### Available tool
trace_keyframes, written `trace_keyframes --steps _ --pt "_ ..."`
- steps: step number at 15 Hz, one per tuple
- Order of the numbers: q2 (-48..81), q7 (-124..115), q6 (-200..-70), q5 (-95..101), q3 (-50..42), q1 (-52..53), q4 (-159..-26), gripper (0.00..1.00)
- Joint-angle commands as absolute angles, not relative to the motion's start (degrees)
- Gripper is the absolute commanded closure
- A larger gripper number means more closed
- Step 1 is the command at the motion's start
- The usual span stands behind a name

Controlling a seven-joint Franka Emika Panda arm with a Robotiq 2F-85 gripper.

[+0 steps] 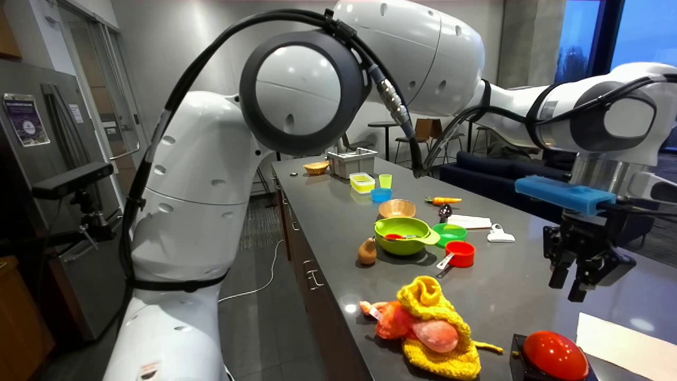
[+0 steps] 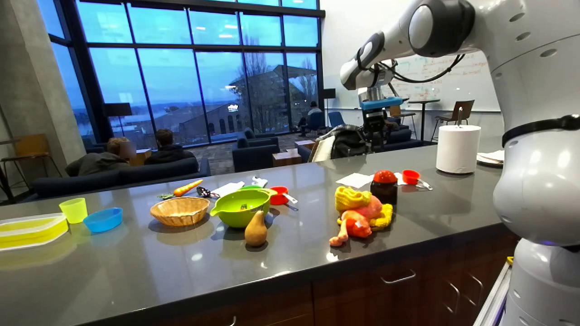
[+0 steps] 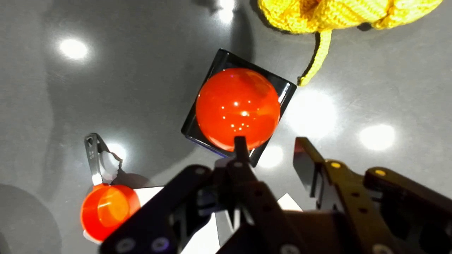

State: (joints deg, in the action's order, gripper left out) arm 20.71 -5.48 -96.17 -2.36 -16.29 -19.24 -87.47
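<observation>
My gripper [image 3: 271, 143] hangs above the dark counter with its fingers parted and nothing between them. In an exterior view the gripper [image 1: 567, 286] is seen up in the air, with fingertips pointing down. Nearest to it is a red dome button [image 3: 238, 107] on a square black base; one finger overlaps the dome's edge in the wrist view, but the gripper appears to be apart from it. Beside the button lies a pink-orange plush toy [image 1: 391, 320] in a yellow knitted piece [image 3: 339, 14]. A red measuring cup [image 3: 113, 208] and white paper [image 3: 204, 236] are partly hidden by the gripper.
Farther along the counter are a green bowl [image 1: 402, 246], a pear [image 1: 367, 252], another red measuring cup [image 1: 460, 254], a wicker basket [image 2: 180, 213] and a carrot [image 1: 443, 201]. A paper towel roll [image 2: 458, 149] stands near the arm's base. A grey bin [image 1: 351, 164] sits far back.
</observation>
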Motion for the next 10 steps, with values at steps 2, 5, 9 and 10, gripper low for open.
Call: trace_keyframes --steps 2,5,9,10 --pt "18.86 -6.24 -94.22 -0.95 -15.95 -18.46 -89.65 0.23" --pt "18.44 -5.47 -92.12 -1.49 -15.11 -17.65 -90.51 0.03" --pt "18.08 -4.94 -89.07 -3.22 -13.48 -16.70 -91.02 0.00" --pt "18.01 -4.90 -88.51 -3.59 -13.14 -16.45 -91.02 0.00"
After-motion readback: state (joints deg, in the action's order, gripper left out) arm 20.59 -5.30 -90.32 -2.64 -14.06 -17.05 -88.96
